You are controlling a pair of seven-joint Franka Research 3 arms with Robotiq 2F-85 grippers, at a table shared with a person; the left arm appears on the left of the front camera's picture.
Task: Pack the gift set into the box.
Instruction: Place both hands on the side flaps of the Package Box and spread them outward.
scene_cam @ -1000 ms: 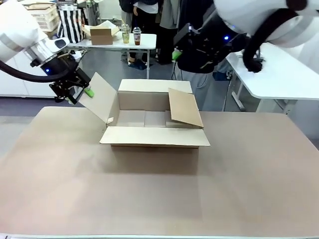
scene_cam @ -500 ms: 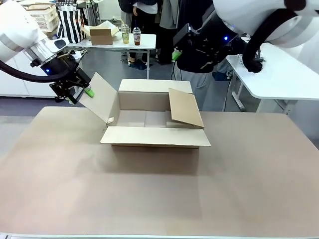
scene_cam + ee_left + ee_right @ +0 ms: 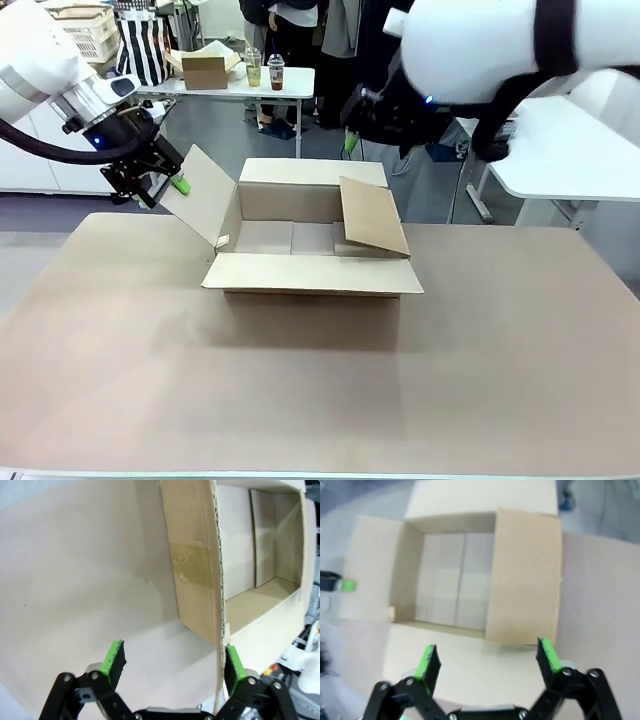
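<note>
The box (image 3: 290,205) sits in the middle of the table (image 3: 120,400), its near flap (image 3: 310,274) folded flat towards me, and what I can see of its floor is bare. On the left, my left gripper (image 3: 167,190) has its jaws apart astride the edge of the left flap (image 3: 200,195); on the wrist camera that edge runs close beside one pad, not centred. I judge the step is clearing the opening. The right flap (image 3: 372,218) leans inward over it. My right gripper (image 3: 352,135) hovers above the box's near side, jaws wide apart. I'd lower it to that flap's free edge and swing the flap outward slowly, bracing the left flap so the carton doesn't skid.
</note>
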